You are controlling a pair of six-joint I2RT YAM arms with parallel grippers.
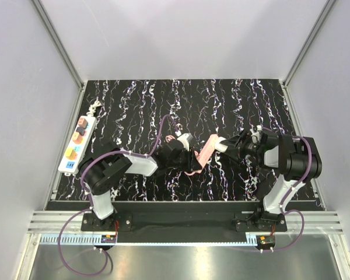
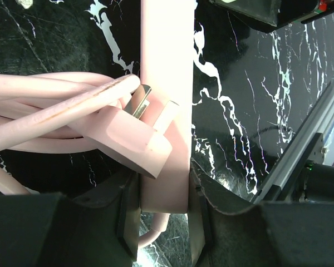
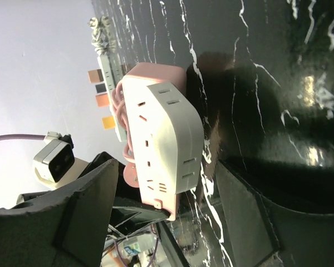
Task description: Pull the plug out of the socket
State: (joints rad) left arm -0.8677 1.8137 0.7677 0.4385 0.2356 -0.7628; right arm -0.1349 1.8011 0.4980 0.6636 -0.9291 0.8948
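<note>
Pink socket strip (image 2: 166,67), held well right of the white power strip (image 1: 77,144), is clamped in the left tool (image 2: 162,186), while the right tool (image 3: 166,178) straddles the white plug on its end with jaws apart; closing there should grip the plug (image 2: 128,133).

No text, brand, number or sign is legible in any view; the pink power strip (image 3: 167,139), center frame, shows only bare outlet slots.
</note>
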